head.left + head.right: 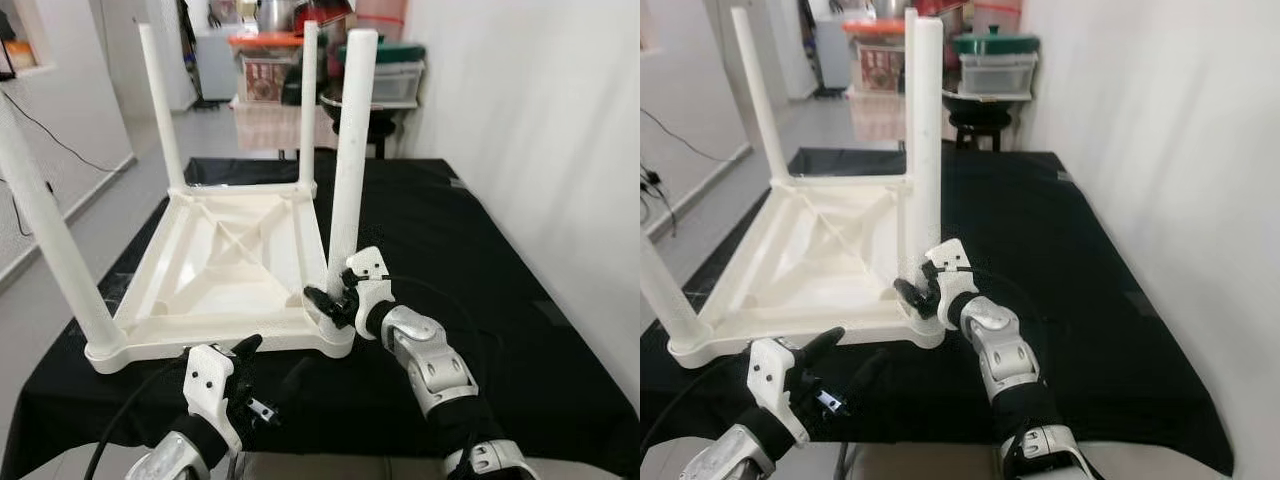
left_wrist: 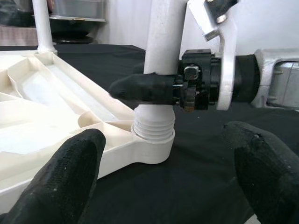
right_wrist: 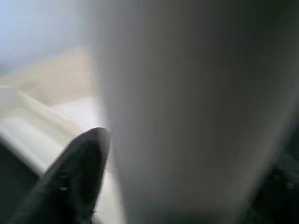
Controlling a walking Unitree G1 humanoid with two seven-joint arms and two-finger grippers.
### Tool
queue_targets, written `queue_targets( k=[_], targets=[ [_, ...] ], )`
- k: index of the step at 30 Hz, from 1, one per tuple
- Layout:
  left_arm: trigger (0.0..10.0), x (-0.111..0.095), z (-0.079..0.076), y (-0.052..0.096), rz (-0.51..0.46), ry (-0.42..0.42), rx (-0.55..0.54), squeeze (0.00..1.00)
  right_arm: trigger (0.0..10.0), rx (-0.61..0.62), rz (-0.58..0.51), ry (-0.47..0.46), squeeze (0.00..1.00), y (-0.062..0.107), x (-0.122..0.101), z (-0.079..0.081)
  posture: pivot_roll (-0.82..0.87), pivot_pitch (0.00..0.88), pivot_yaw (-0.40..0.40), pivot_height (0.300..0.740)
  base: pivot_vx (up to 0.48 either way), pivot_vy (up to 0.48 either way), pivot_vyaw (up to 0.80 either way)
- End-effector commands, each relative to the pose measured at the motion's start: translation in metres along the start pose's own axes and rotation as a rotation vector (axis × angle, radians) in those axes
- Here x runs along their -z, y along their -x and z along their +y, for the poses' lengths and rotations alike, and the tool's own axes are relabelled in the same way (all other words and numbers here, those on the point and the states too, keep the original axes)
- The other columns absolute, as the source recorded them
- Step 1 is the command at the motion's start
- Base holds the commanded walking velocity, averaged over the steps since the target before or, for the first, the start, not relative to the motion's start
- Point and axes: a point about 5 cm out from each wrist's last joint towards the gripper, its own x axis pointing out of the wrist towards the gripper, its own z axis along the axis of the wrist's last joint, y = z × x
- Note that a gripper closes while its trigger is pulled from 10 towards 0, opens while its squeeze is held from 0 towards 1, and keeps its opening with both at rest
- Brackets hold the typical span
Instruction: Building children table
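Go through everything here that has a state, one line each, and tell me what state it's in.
Children's table top: upside down on the black cloth.
Near-right leg: upright in its corner socket, screw threads showing at the base.
Other three legs: upright in their corners.
Right gripper: open around the near-right leg, low down.
Left gripper: open, beside the table's near edge, holding nothing.

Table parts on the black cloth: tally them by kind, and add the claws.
White table legs: 4
White upturned tabletop: 1
Claws, left claw and right claw: 2
Total: 7
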Motion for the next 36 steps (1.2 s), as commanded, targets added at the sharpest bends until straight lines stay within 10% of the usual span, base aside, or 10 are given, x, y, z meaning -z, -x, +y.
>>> queue_targets(
  k=[1,2,3,12,13,15,34,35,36],
  targets=[
    [10.0,0.002,0.002,-0.001,0.003,0.008,-0.006,0.0,10.0,-0.087,-0.083,0.026,0.95,-0.004,-0.025,0.002,-0.02,0.0,-0.027,0.74,0.0,0.0,0.0],
    [10.0,0.002,0.002,-0.002,0.004,0.009,-0.003,0.0,10.0,-0.144,-0.104,0.047,0.8,-0.003,-0.033,0.001,-0.02,0.0,-0.027,0.74,0.0,0.0,0.0],
    [10.0,0.002,0.002,-0.003,0.004,0.01,-0.001,0.0,10.0,-0.234,-0.117,0.072,0.0,-0.002,-0.041,-0.002,-0.02,0.0,-0.026,0.74,0.0,0.0,0.0],
    [10.0,0.002,0.004,-0.005,0.003,0.01,-0.002,0.0,10.0,-0.548,-0.061,0.152,0.0,-0.006,-0.059,-0.018,0.0,0.0,-0.029,0.74,0.0,0.0,0.0],
    [10.0,0.002,0.004,-0.005,0.004,0.01,-0.002,0.0,1.2,-0.545,-0.06,0.144,0.0,-0.007,-0.061,-0.02,0.0,0.0,-0.029,0.74,0.0,0.0,0.0],
    [10.0,0.002,0.003,-0.005,0.005,0.01,-0.002,0.0,0.0,-0.548,-0.056,0.128,0.0,-0.008,-0.062,-0.021,0.01,0.0,-0.027,0.74,0.0,0.0,0.0],
    [10.0,-0.003,0.002,-0.005,-0.007,0.016,0.001,0.0,0.0,-0.4,-0.043,0.149,0.0,0.022,-0.036,-0.046,-0.02,0.0,-0.023,0.74,0.0,0.0,0.0],
    [10.0,-0.004,0.003,-0.003,-0.007,0.015,0.001,0.0,0.0,0.019,-0.028,0.105,0.0,0.013,-0.023,-0.046,-0.05,0.004,-0.021,0.74,0.0,0.0,0.0],
    [10.0,-0.005,0.004,-0.002,-0.007,0.016,0.004,0.0,0.0,0.137,-0.001,0.053,0.0,0.013,-0.003,-0.02,-0.04,0.012,-0.008,0.74,0.0,0.0,0.0]
  ],
)
